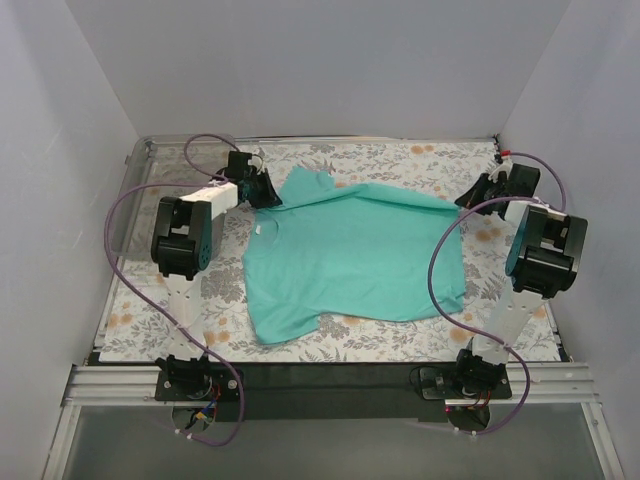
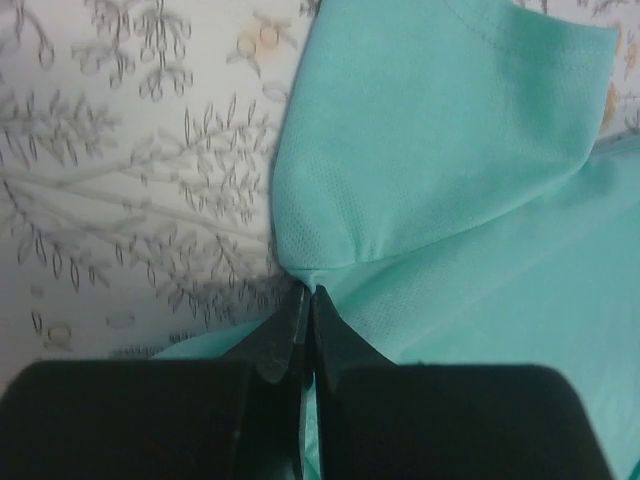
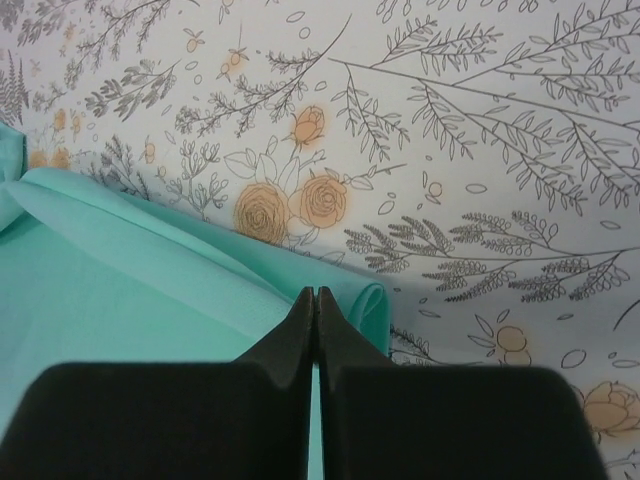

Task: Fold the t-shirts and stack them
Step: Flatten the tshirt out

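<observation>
One teal-green t-shirt (image 1: 360,255) lies spread on the floral table cover, its far edge folded over toward the front. My left gripper (image 1: 272,195) is at the shirt's far left corner, beside a short sleeve. In the left wrist view the gripper (image 2: 308,295) is shut, pinching a gathered point of the t-shirt (image 2: 450,130). My right gripper (image 1: 466,200) is at the far right corner. In the right wrist view it (image 3: 316,295) is shut on the doubled edge of the t-shirt (image 3: 120,280), with teal cloth showing between the fingers.
A clear plastic bin (image 1: 128,215) stands along the left side behind my left arm. The floral cover (image 1: 400,345) lies under the shirt. White walls close in the left, right and back. The arm bases sit on a black rail at the near edge.
</observation>
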Robot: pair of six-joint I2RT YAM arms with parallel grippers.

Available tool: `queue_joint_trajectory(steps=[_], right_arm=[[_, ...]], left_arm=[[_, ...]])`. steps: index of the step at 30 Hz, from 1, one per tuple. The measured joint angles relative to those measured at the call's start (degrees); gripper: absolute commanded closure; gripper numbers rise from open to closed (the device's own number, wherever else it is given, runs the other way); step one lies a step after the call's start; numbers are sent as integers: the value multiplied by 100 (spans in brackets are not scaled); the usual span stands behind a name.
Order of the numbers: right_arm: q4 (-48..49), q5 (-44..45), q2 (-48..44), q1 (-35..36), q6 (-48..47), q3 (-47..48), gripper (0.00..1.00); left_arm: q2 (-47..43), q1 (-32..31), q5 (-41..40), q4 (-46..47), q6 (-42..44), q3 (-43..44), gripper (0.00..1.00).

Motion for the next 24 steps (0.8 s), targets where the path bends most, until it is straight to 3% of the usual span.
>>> queue_joint_trajectory(steps=[4, 7, 11, 12, 17, 24], right_arm=[[35, -68, -356, -35, -186, -570, 99], [-55, -107, -636, -46, -369, -960, 99], [-155, -214, -951, -63, -688, -1309, 99], [-188, -247, -1005, -72, -767, -1355, 99], [-256, -378, -1086, -103, -1008, -1432, 99], [-271, -542, -1082, -122, -1126, -1432, 99]], left_arm=[[-678, -15, 103, 87, -208, -1032, 99], [-1259, -50, 179, 90, -361, -1829, 93], [-2015, -149, 138, 149, -527, -2551, 62], [-2166, -177, 107, 144, -562, -2568, 46], [-2323, -199, -4, 225, -544, -1867, 38], [-979, -192, -83, 177, -341, -46, 39]])
